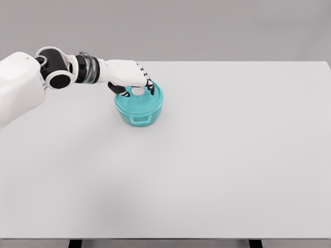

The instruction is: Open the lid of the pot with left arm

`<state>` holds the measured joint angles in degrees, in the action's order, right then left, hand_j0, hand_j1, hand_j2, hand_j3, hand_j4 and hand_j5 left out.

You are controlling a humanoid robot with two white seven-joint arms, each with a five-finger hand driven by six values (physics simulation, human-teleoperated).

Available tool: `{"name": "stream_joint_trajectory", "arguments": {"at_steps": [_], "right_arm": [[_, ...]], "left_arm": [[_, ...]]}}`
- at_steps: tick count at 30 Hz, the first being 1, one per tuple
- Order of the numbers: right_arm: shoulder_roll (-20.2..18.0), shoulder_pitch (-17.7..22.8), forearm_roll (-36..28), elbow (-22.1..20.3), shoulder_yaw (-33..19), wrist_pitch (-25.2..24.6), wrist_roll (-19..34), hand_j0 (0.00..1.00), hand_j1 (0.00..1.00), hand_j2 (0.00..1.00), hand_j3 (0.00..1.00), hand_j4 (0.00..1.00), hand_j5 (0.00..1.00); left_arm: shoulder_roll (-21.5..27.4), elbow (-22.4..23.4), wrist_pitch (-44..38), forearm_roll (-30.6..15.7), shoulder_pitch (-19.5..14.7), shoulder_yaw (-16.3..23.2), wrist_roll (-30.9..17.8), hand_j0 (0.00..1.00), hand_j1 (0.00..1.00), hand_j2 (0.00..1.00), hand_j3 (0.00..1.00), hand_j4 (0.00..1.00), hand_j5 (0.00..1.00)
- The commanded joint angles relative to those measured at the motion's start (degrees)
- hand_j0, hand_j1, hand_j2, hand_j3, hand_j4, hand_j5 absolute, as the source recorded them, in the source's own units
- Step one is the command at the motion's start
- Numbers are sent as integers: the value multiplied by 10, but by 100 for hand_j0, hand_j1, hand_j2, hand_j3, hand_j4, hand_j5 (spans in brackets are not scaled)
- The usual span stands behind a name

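Lid (138, 105) of the teal pot (138, 114) sits under my left hand (128, 76), on the table's far left part.

My fingers (150, 87) curl down around the white knob on the lid, tips at its top, though I cannot tell whether they truly grip it or only rest there. Lid is seated on the pot, a small handle showing on the near side. My white arm (31, 77) reaches in from the left edge. Around the pot the table (232, 155) lies bare: wide room to the right and near side, less toward the far edge just behind my hand.
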<state>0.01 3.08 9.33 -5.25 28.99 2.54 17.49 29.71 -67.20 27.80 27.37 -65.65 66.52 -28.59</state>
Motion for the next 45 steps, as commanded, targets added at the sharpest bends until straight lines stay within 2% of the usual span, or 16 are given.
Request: {"name": "stream_joint_trajectory", "arguments": {"at_steps": [1, 13, 23, 28, 32, 36, 45], "right_arm": [[0, 0, 0, 0, 0, 0, 0, 100, 100, 100, 100, 100, 100], [0, 0, 0, 0, 0, 0, 0, 100, 100, 100, 100, 100, 100], [0, 0, 0, 0, 0, 0, 1, 100, 100, 100, 100, 100, 100], [0, 0, 0, 1, 0, 0, 0, 100, 100, 100, 100, 100, 100], [0, 0, 0, 0, 0, 0, 0, 100, 100, 100, 100, 100, 100], [0, 0, 0, 0, 0, 0, 0, 100, 100, 100, 100, 100, 100], [0, 0, 0, 0, 0, 0, 0, 100, 100, 100, 100, 100, 100]], "left_arm": [[-2, 1, -1, -1, 0, -1, 0, 69, 69, 69, 69, 69, 69], [-3, 1, -1, 2, 1, 1, -1, 54, 54, 54, 54, 54, 54], [7, 0, 1, 1, -14, 1, -1, 51, 51, 51, 51, 51, 51], [40, -5, 6, 0, -26, 3, -1, 50, 50, 50, 50, 50, 50], [106, -15, 8, 2, -27, 5, 0, 50, 50, 50, 50, 50, 50], [148, -15, 8, 4, -25, 21, 2, 50, 50, 50, 50, 50, 50], [154, -10, 26, 4, -18, 25, 1, 54, 54, 54, 54, 54, 54]]}}
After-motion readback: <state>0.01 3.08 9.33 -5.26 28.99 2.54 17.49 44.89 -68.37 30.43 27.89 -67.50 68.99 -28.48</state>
